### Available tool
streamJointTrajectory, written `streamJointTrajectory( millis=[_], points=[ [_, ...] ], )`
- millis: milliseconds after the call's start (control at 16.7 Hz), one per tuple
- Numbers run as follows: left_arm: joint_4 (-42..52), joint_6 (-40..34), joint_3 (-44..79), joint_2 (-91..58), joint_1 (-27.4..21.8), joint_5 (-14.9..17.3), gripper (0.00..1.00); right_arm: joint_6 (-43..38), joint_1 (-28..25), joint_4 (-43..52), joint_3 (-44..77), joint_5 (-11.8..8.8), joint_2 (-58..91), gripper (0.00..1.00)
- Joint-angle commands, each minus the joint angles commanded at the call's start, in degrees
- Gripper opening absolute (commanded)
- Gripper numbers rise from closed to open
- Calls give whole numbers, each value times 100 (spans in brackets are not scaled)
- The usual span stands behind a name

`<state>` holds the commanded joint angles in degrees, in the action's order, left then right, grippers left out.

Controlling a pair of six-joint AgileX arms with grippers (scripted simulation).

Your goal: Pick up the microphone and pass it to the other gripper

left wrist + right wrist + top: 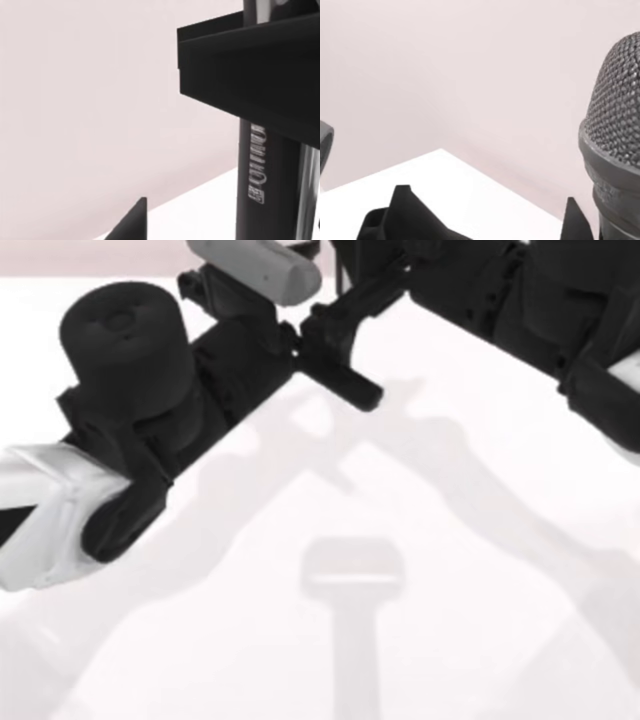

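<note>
Table (450, 540): nothing stands on it, only shadows. Both arms are raised off it and meet near the top view's upper middle.

Left arm (130, 410) comes in from the lower left and the right arm (540, 300) from the upper right. Neither is parked.

Left gripper (290, 340) sits at the meeting point. A black bar (345, 380) juts from there, and whether it is a finger or the handle cannot be told.

Right gripper (490, 222): both tips show in its own wrist view, standing well apart with nothing between them.

Microphone (615, 130) is held in the air between the two wrists. Its mesh head is close to the right wrist camera and just outside one right fingertip (575, 220), not in the gap.

In the left wrist view the handle (265, 190) runs upright. A black slab (250, 65), probably a right-gripper finger, crosses it higher up.

Only one left fingertip (132, 222) is visible, clear of the handle. The other is out of view, so the left jaw state cannot be told.

Judgement: this is the handover stage. The key relation is that the mic's long axis runs along the right fingers and is offset to one side of them. The right gripper probably needs a sideways shift to bring the handle inside its gap before it closes. Risk: closing too early would clip the handle from the side.
</note>
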<state>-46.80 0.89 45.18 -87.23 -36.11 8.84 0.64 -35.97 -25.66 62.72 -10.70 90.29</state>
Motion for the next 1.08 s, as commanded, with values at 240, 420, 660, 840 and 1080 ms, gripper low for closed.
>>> streamJointTrajectory(
  millis=[240,420,660,840,1080],
  points=[
    [0,0,0,0,0,0,100,0,0,0,0,0,0,0],
    [-4,67,-62,-63,65,-92,100,56,24,-4,60,83,-49,0],
    [72,59,-449,369,155,-26,100,41,207,10,-105,-125,-214,0],
    [173,50,-1034,1102,307,51,100,48,491,14,-331,-419,-467,0],
    [231,49,-1467,1576,415,116,100,66,701,21,-508,-660,-650,0]
  ],
)
